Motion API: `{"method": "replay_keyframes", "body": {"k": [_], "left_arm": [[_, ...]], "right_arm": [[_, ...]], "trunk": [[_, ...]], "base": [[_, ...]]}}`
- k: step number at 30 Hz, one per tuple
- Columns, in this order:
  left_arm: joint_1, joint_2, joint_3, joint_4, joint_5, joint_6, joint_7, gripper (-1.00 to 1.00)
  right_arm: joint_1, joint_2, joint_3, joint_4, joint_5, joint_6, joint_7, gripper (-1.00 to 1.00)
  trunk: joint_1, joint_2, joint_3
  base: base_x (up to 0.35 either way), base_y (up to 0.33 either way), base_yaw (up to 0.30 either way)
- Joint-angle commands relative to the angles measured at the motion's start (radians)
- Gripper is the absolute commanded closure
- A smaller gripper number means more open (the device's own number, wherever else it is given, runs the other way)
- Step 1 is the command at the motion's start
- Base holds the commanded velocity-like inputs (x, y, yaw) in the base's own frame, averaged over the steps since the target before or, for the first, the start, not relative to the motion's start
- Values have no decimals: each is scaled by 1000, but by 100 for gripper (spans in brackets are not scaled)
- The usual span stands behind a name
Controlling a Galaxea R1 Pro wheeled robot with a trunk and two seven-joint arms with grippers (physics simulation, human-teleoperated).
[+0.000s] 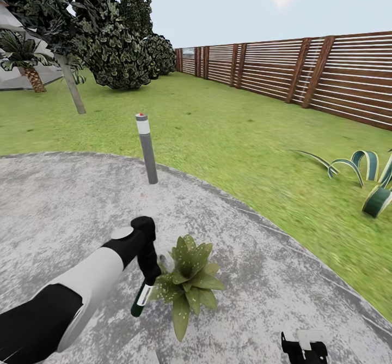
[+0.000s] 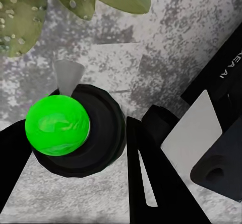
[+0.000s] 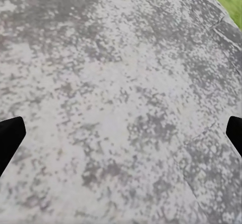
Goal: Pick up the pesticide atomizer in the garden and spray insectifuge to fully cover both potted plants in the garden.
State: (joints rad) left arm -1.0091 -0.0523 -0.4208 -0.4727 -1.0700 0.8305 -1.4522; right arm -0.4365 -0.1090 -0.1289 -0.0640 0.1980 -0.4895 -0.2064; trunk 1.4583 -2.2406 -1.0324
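Observation:
The pesticide atomizer (image 1: 142,296), slim and dark green with a white band, hangs tilted just above the round grey paving (image 1: 65,217), and my left gripper (image 1: 148,268) is shut on it. In the left wrist view its bright green end (image 2: 58,125) sits in a black ring between my fingers (image 2: 151,178), with a pale cone toward the speckled leaves (image 2: 25,17). One potted plant (image 1: 190,279) stands right beside the bottle; its pot is hidden under the leaves. My right gripper (image 1: 304,347) hangs low at the front right, and its dark fingertips (image 3: 10,138) stand wide open over bare paving.
A grey bollard light (image 1: 147,149) stands at the paving's far edge. A striped curling-leaf plant (image 1: 370,184) grows on the lawn (image 1: 228,129) at the right. A brown slat fence (image 1: 305,70) runs along the right, and trees (image 1: 114,42) stand at the back left.

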Motion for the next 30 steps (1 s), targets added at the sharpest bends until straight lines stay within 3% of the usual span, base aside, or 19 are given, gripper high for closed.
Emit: {"method": "replay_keyframes", "body": {"k": [1, 7, 17, 22, 30], "left_arm": [[0, 1, -1, -1, -7, 10, -10, 100], [-1, -17, 5, -13, 3, 13, -10, 100], [1, -15, 5, -2, -2, 16, 5, 100], [55, -14, 5, -12, -5, 16, 18, 100], [144, -6, 19, -14, 8, 18, 127, 100]], "right_arm": [[-1, 0, -8, 1, 11, -3, -3, -100], [-1, 0, -8, 1, 11, -3, -3, -100], [-1, 0, -8, 1, 11, -3, -3, -100], [-1, 0, -8, 1, 11, -3, -3, -100], [-1, 0, -8, 1, 11, -3, -3, -100]], "trunk": [[0, 0, -1], [0, 0, -1], [0, 0, -1], [0, 0, -1], [0, 0, -1]], "base": [[0, 0, 0], [0, 0, -2], [-89, 0, -136], [-317, 0, -6], [-44, 0, 0]]}}
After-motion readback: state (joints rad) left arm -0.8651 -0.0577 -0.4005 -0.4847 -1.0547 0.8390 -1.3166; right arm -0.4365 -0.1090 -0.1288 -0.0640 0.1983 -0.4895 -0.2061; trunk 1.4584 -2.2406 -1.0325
